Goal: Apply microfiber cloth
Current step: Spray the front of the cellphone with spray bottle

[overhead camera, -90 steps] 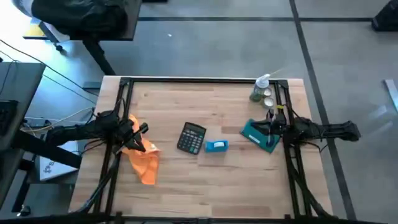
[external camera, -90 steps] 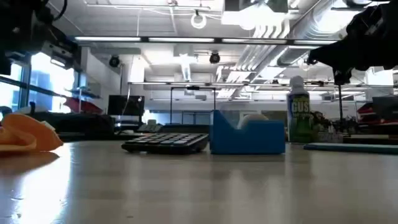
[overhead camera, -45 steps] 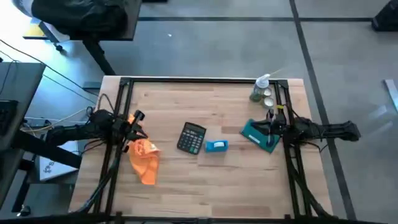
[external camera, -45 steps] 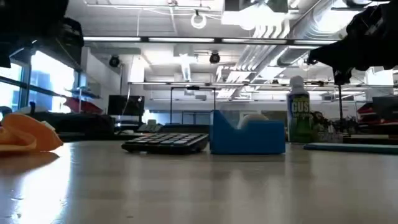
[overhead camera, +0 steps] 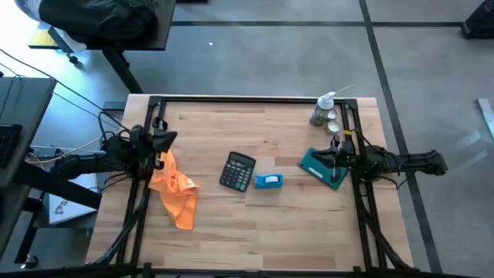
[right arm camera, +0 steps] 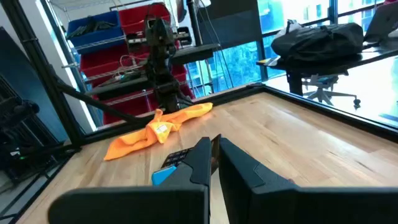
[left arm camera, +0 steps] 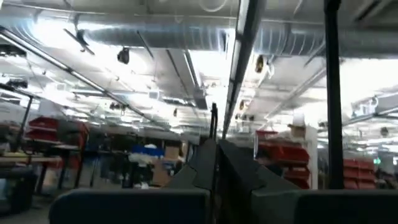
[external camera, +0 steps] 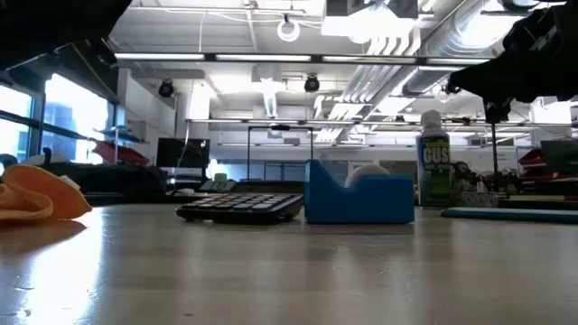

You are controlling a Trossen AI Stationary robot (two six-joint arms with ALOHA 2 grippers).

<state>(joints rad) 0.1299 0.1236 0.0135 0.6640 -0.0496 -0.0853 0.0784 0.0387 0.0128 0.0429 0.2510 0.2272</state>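
Observation:
The orange microfiber cloth point(overhead camera: 176, 193) lies crumpled on the wooden table near its left side, also seen in the low view as the cloth point(external camera: 36, 194) and in the right wrist view as the cloth point(right arm camera: 155, 132). My left gripper point(overhead camera: 168, 139) is shut just beyond the cloth's far end, raised and tipped upward; its own view point(left arm camera: 215, 162) shows the ceiling and the far room. Whether it touches the cloth's far end, I cannot tell. My right gripper point(overhead camera: 333, 157) is shut and hovers above the teal slab point(overhead camera: 316, 165) at the table's right side, its fingers point(right arm camera: 205, 158) closed on nothing.
A black calculator point(overhead camera: 238, 171) and a small blue tape dispenser with a white roll point(overhead camera: 268, 181) sit mid-table. A green spray bottle point(overhead camera: 323, 110) stands at the far right corner. Black frame rails point(overhead camera: 151, 116) run along both sides. Bare wood lies along the near edge.
My left gripper has drawn back from over the cloth toward the table's far left, rising and tipping upward. The cloth stays lying on the table, its far end now uncovered.

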